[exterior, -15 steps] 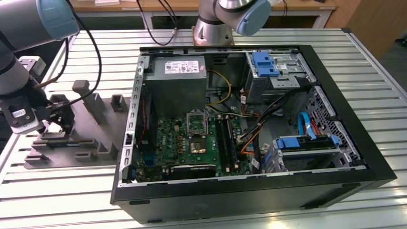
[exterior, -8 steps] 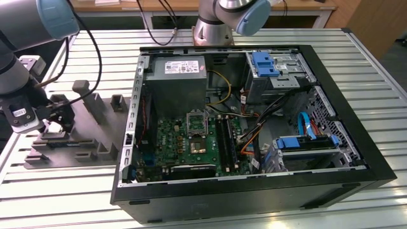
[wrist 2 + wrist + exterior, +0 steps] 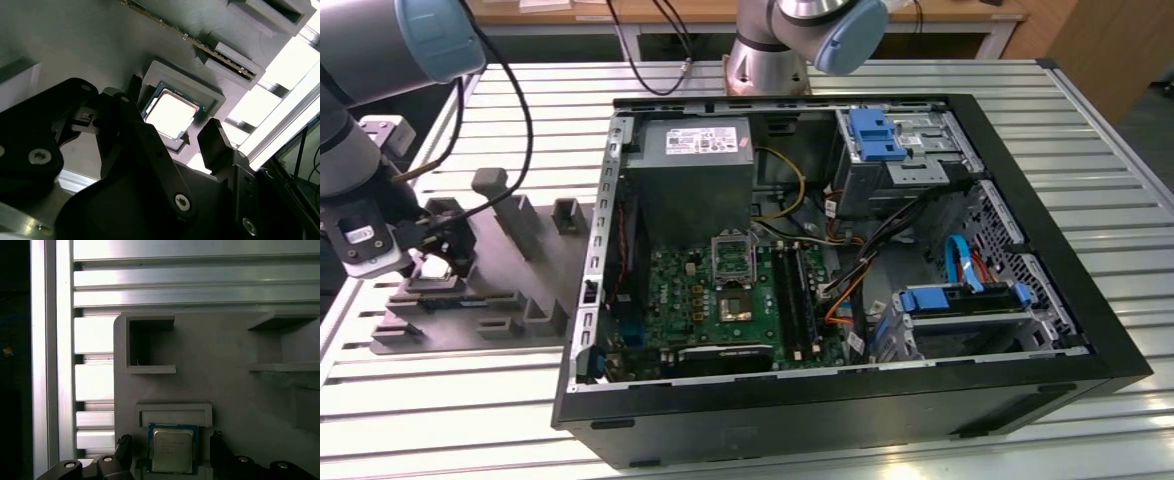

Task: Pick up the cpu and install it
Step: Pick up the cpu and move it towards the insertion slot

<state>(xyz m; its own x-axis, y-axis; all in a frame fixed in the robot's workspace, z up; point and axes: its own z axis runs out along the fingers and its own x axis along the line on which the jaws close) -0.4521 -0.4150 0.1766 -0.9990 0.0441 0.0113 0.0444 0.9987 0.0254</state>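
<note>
while the gripper (image 3: 170, 446) hangs low over the grey fixture block (image 3: 225, 340), its two dark fingers (image 3: 216, 447) stand apart, one on each side of the cpu (image 3: 171, 450), with a gap between each pad and the chip's edge in both wrist views. nothing is gripped. the cpu lies flat, silvery top up, in a shallow square nest of the block, a raised ledge (image 3: 173, 415) just beside one of its sides. the block rests on the slatted aluminium table (image 3: 95, 380), at the exterior view's left of the open computer case (image 3: 854, 420), well apart from the socket (image 3: 732, 300) on the motherboard inside it.

points of risk, as judged from the floor:
- the chip is thin and sits low in its nest, so a finger set too high would likely close above the edge and slip off it.
- a finger set too low could land on the nest wall and jam there.
- if one pad meets the chip before the other, the cpu may be pushed sideways or tipped up on its rim.
- a tilted or shallow hold could let the chip drop over the table, or reach the socket crooked, where the fine contacts would suffer.
</note>
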